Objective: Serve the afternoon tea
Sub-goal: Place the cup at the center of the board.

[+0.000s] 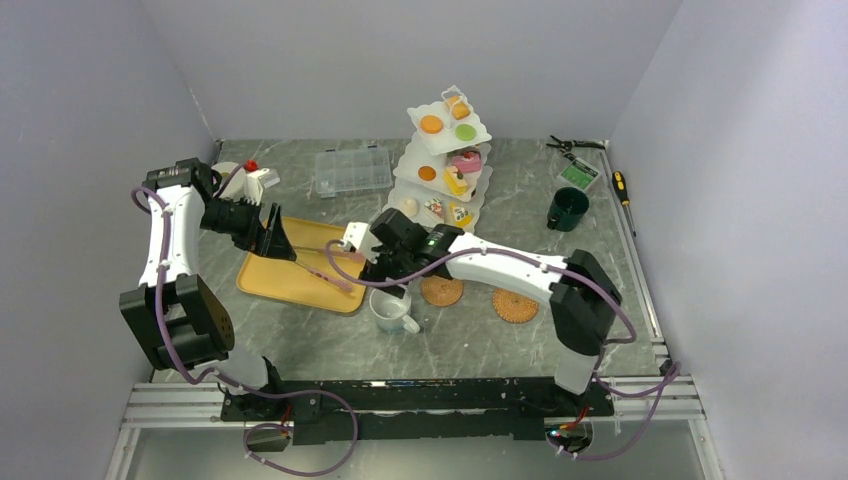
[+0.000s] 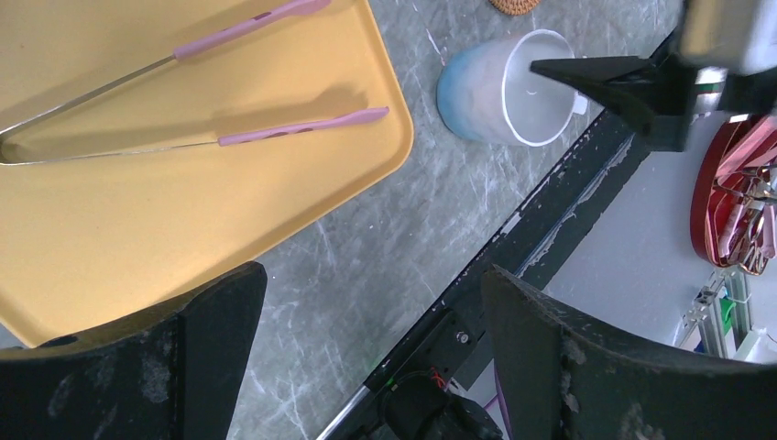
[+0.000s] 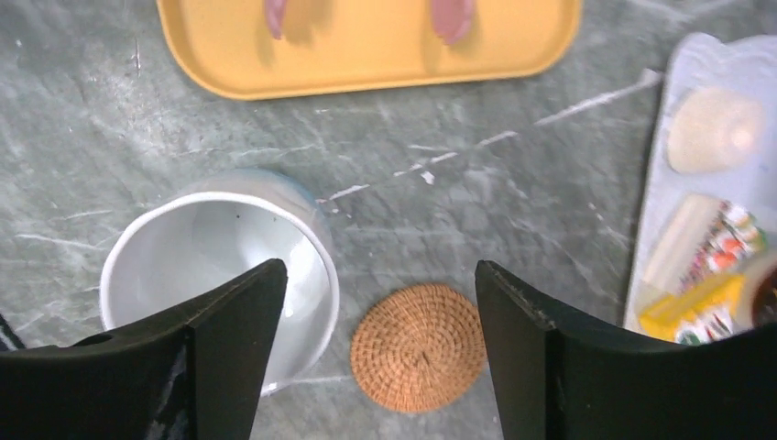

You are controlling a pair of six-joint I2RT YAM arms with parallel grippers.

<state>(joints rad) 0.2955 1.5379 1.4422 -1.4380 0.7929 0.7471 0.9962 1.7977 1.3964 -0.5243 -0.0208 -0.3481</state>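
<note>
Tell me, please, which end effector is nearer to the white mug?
Right. The right end effector hangs open just above the mug, by its rim. The left end effector is farther off, over the tray, across it from the mug.

Left pincer [image 2: 371,291] spread wide, empty; right pincer [image 3: 377,275] likewise.

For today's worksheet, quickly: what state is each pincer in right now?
Left pincer: open, holding nothing.
Right pincer: open, holding nothing.
</note>
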